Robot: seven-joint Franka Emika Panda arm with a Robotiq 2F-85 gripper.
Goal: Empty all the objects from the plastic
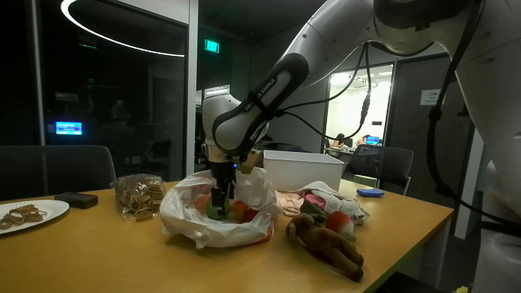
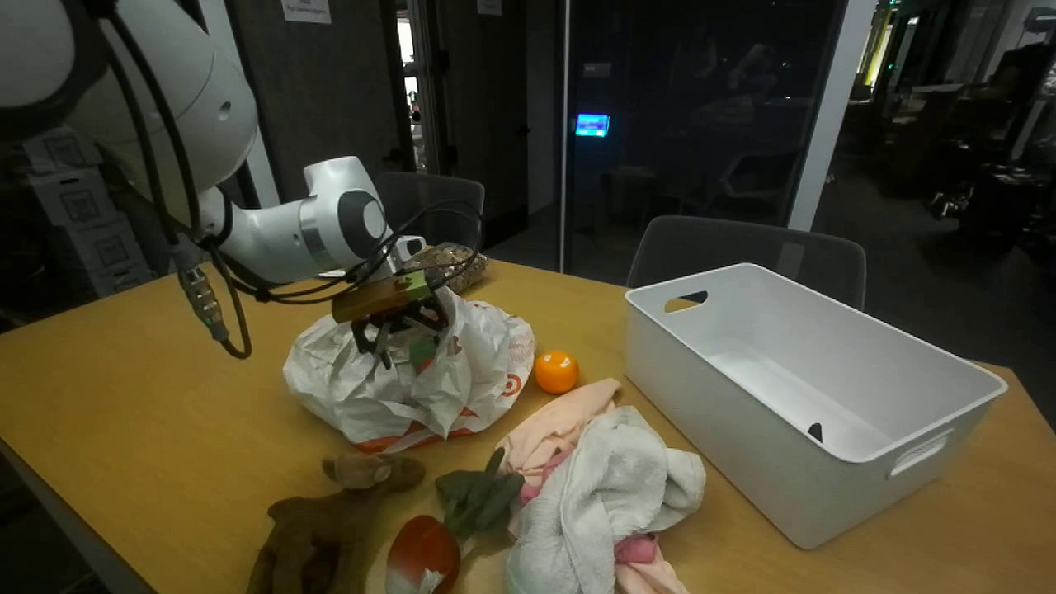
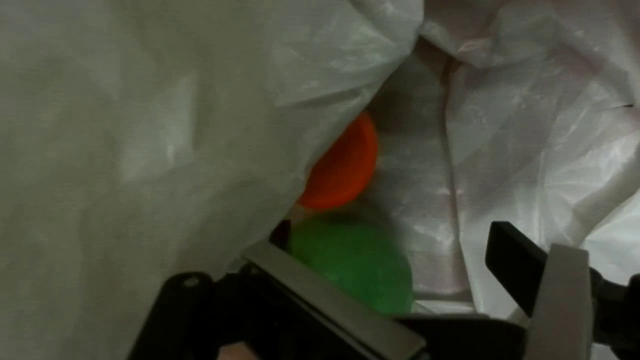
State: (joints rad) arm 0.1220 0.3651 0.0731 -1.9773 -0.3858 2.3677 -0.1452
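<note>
The plastic, a crumpled white bag (image 1: 191,232), stands on the table with its mouth up. My gripper (image 3: 398,250) points down into it, jaws wide apart. Between the fingers, nearer one of them, sits a round green object (image 3: 350,260); no grip on it shows. An orange object (image 3: 345,165) lies beyond it, half covered by a bag fold. In an exterior view, a red piece (image 1: 249,215) also shows inside the bag. Outside the bag are a brown furry toy (image 2: 326,528), a red-and-white piece (image 2: 423,546) with green leaves, and an orange ball-like piece (image 2: 557,372).
A rigid white box (image 2: 701,404) and a heap of towels (image 2: 606,483) stand close to the bag. Behind it is a clear bag of tan bands (image 1: 138,195). A white plate (image 1: 55,211), a dark case (image 1: 77,199) and a blue item (image 1: 370,192) lie farther off.
</note>
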